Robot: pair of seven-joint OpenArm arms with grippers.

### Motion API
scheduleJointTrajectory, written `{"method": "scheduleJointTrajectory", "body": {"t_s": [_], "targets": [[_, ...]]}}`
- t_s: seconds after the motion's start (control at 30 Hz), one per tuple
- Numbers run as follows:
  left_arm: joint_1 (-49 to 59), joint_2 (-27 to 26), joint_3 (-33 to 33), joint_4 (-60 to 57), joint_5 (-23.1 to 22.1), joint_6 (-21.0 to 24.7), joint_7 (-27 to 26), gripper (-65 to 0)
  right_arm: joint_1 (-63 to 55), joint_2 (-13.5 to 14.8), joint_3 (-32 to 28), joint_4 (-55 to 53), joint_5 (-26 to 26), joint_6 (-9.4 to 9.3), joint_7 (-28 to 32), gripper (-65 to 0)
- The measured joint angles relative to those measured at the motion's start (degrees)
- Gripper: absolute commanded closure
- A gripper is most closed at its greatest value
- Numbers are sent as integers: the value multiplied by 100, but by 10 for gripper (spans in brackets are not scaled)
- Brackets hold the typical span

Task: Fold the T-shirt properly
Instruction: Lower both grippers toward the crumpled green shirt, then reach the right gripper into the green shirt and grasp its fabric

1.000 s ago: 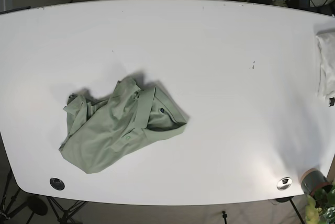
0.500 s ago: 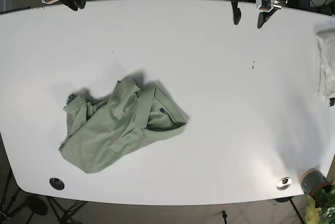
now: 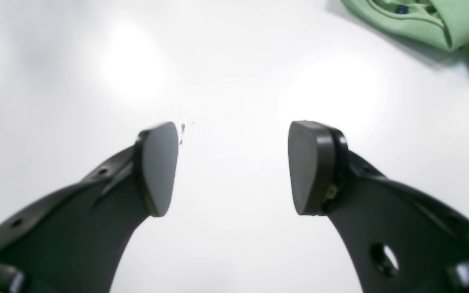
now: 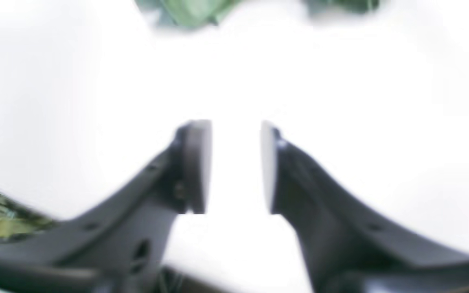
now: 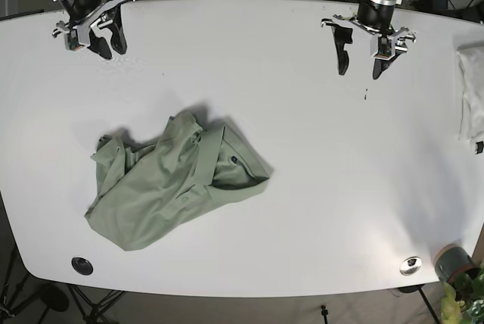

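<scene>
Lying crumpled, the shirt (image 5: 172,182) hides its sleeves (wrist views crop it); both grippers (image 5: 361,59) (image 5: 108,42) gape, empty.

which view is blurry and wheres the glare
Right wrist view is soft throughout, right gripper and green shirt smeared; left wrist view is sharper, with bright glare patches on the table beyond the left gripper; base view is crisp.
</scene>
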Motion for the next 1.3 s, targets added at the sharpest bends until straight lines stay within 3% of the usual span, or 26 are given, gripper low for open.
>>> {"method": "scheduleJointTrajectory", "body": {"t_s": [0.23,0.5,0.73,0.8,0.93,1.03,1.3], "targets": [[-584,28,11,-9,-2,-4,387,-401,745,4,-4,0,2,184,-498,-298],[-1119,31,4,-20,9,-13,813,-401,1950,4,-22,0,0,470,-1552,-298],[-1386,31,-4,-20,11,-13,1126,-401,2951,7,-85,-11,-20,483,-2319,-300],[-1403,26,2,-20,13,-13,1141,-401,3178,35,-280,-17,-48,472,-2452,-303],[-1462,20,7,-24,20,-15,1182,-401,3578,20,-844,-24,-103,483,-2522,-400],[-1469,13,9,-26,22,-9,1182,-401,3799,22,-1285,-24,-579,505,-2540,-463],[-1482,-2,-4,-162,24,-15,1211,-401,4286,-35,-2872,-435,-1589,529,-2533,-474]]}}
